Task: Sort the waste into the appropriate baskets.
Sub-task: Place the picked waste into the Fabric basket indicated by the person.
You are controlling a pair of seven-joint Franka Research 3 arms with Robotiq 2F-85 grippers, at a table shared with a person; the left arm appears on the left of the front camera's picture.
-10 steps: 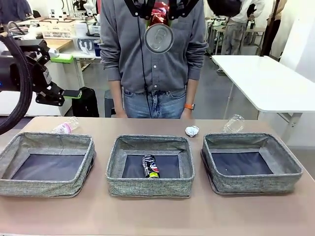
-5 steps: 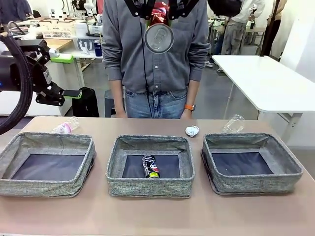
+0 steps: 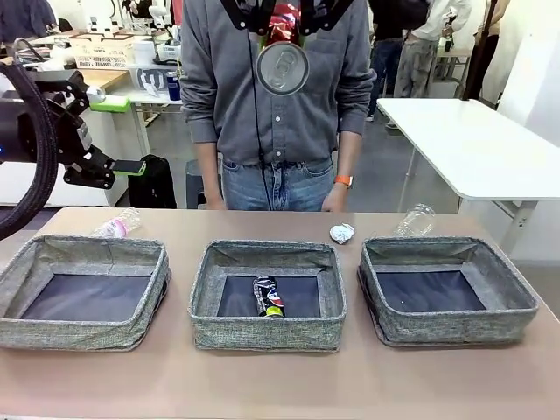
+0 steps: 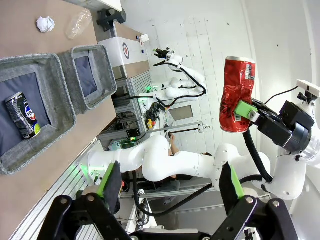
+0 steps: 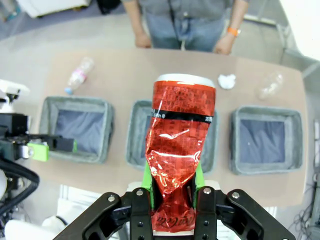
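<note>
High above the table, my right gripper [image 3: 282, 19] is shut on a crushed red drink can [image 3: 282, 63], which hangs over the middle basket [image 3: 267, 334] in the right wrist view [image 5: 180, 150]. A dark printed can [image 3: 267, 296] lies inside that basket. Two more grey baskets stand to its left [image 3: 79, 334] and right [image 3: 455, 325], both with bare bottoms. One clear bottle [image 3: 116, 225] lies behind the left basket, another [image 3: 416, 219] behind the right one. A white paper ball [image 3: 341, 233] rests between them. My left gripper [image 3: 121, 135] stands open at the far left, holding nothing.
A person stands at the far edge of the table with both hands [image 5: 143, 40] resting near it. A white table [image 3: 472, 140] stands behind on the right. Bare tabletop [image 3: 280, 385] runs in front of the baskets.
The arms, can and other waste stand as before. The person's hand with the orange band has shifted slightly.
</note>
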